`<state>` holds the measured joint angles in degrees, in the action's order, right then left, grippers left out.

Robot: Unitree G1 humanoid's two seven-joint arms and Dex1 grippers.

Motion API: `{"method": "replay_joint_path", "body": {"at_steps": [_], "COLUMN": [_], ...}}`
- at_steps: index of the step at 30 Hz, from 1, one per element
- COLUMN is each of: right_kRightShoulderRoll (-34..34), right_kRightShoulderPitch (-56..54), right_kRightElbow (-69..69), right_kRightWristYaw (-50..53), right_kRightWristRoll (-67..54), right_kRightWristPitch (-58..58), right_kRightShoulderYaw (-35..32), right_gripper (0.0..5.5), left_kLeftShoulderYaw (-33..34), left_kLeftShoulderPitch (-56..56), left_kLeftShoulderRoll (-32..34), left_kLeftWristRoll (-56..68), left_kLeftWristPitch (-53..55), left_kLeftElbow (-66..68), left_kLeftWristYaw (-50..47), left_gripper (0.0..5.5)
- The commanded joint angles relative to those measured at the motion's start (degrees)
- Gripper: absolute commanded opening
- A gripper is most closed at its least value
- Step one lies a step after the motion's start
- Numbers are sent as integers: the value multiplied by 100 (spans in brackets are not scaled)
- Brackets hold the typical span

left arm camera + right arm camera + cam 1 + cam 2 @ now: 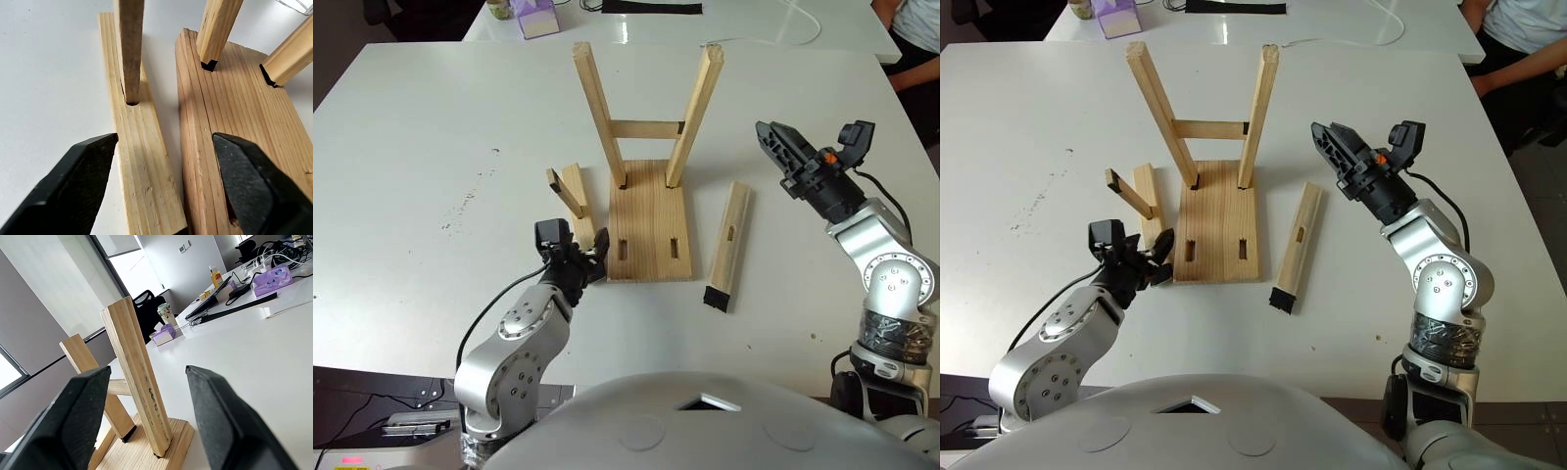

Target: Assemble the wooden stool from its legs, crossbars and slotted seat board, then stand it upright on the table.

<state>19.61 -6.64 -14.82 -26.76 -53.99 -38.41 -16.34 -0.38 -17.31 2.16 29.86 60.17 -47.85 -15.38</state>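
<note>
The slotted seat board (649, 217) lies flat mid-table. Two legs (599, 113) (695, 110) stand in its far slots, joined by a crossbar (646, 128). Just left of the board lies a third leg (142, 156) with a short crossbar (131, 44) stuck in it. My left gripper (590, 255) is open a few centimetres above the table, its fingers (73, 186) straddling that leg's near end and the board's left edge. A fourth leg (729, 240) lies loose to the board's right. My right gripper (778, 147) hovers open and empty right of the standing legs (137, 377).
Behind this table stands a second one with a purple tissue box (536, 18), a cup (497, 8), a flat black item (651, 6) and a white cable (803, 24). Bare white tabletop (431, 147) stretches to the left and along the front edge.
</note>
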Motion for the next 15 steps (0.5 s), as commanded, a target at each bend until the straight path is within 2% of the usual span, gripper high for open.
{"method": "replay_joint_path", "body": {"at_steps": [1, 9, 15], "right_kRightShoulderRoll": [-24, -206, -451], "right_kRightShoulderPitch": [-150, -22, 351], "right_kRightElbow": [64, -1, -285], "right_kRightWristYaw": [-33, 20, 194], "right_kRightWristRoll": [37, 97, 123], "right_kRightWristPitch": [6, 129, 329], "right_kRightShoulderYaw": [79, 94, 77], "right_gripper": [282, 282, 282], "left_kLeftShoulderYaw": [-57, 38, 278], "left_kLeftShoulderPitch": [398, 546, 595], "left_kLeftShoulderRoll": [-17, 30, 657], "left_kLeftWristRoll": [-349, -781, -663], "left_kLeftWristPitch": [290, 1055, 2201], "left_kLeftElbow": [426, 580, 181], "left_kLeftWristYaw": [-180, -192, 452], "left_gripper": [356, 356, 356]}}
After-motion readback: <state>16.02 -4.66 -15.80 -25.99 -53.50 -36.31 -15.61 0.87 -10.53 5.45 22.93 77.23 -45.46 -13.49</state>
